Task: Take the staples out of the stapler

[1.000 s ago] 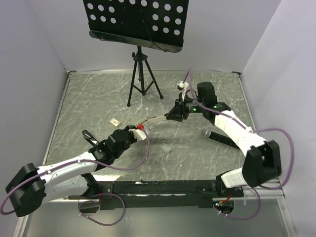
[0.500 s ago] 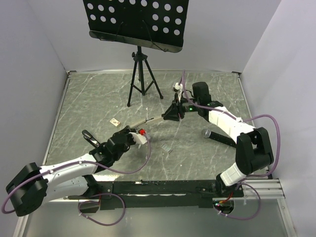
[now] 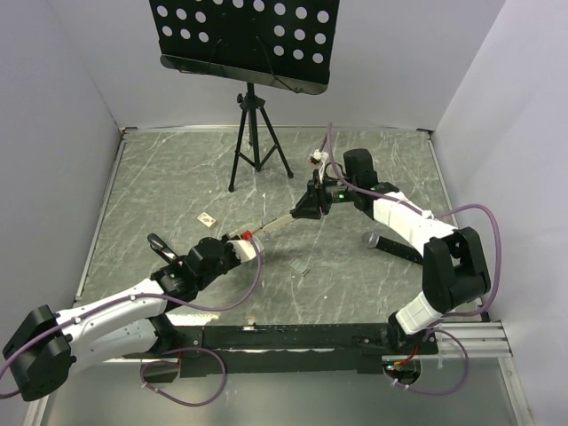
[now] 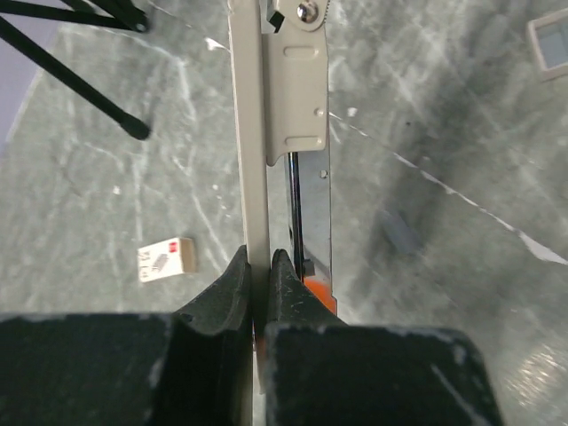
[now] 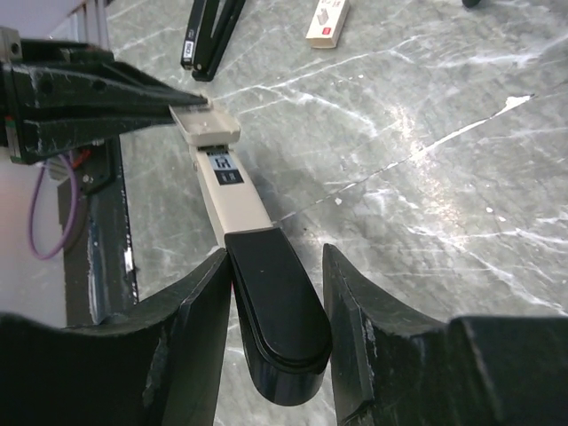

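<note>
Showing the stapler: flat beige arm clamped in the left gripper, rounded black end, at six o'clock, inside the parted right gripper; label unreadable.

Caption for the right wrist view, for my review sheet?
Right claw straddles the black end of the stapler, jaws open; left claw pinches its far tip.

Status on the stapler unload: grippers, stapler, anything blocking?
Left gripper shut on the stapler at its pale end. Right gripper open, straddling the black end. Stapler spans between the two. Nothing blocking.
</note>
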Available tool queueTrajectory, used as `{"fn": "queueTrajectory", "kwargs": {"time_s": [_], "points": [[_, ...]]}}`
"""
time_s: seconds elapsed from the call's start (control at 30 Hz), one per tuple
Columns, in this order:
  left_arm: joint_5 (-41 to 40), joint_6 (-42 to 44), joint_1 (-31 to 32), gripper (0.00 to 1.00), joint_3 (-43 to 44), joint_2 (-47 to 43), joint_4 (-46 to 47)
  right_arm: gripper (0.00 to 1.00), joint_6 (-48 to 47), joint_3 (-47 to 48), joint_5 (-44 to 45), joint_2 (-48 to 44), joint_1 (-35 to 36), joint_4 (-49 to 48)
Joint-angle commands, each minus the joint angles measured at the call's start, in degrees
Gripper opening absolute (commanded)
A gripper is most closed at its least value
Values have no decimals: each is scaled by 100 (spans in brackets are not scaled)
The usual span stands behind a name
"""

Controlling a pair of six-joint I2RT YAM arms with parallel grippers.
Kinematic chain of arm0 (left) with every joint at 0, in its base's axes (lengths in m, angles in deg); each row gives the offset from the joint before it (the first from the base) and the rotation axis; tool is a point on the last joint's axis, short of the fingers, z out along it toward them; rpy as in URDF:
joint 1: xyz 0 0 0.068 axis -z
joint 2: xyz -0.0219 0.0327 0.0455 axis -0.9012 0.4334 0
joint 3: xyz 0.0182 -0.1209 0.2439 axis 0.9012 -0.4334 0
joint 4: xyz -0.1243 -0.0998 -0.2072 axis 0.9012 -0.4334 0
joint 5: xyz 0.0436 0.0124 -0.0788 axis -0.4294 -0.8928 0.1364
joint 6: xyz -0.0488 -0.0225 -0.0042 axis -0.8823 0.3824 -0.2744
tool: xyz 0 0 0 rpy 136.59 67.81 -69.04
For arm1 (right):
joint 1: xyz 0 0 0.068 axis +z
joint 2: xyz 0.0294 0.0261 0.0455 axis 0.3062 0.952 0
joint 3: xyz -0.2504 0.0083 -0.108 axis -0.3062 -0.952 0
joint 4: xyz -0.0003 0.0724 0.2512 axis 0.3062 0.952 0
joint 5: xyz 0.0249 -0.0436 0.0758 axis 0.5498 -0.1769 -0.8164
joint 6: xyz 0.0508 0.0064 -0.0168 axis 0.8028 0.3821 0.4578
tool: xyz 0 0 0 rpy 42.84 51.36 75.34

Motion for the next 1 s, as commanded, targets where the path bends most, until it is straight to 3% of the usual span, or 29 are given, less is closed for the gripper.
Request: {"fn": "queueTrajectory", "kwargs": {"time_s": [0.0,0.17,0.33,0.47,0.6,0.8,0.93,0.97], "points": [[2053,-214,289,1,529,-134,379,48,615,225,1093,184,77,-1608],[2317,-679,289,1,573,-63,633,50,1476,-214,1276,210,350,-2521],[2388,-1215,289,1,468,-99,1187,50,2110,-215,1417,421,534,-2821],[2362,-1646,280,1,442,-46,1486,60,2401,-154,1751,439,728,-2857],[2177,-2453,280,1,424,-28,1662,66,2656,180,2180,335,754,-2200],[2072,-3569,263,1,20,-318,2251,83,2516,839,2849,-52,702,-1030],[1852,-4159,254,1,2,-476,2137,100,2525,1418,3272,-360,684,-195],[1878,-4239,254,1,2,-503,2102,100,2507,1533,3359,-413,693,172]]}}
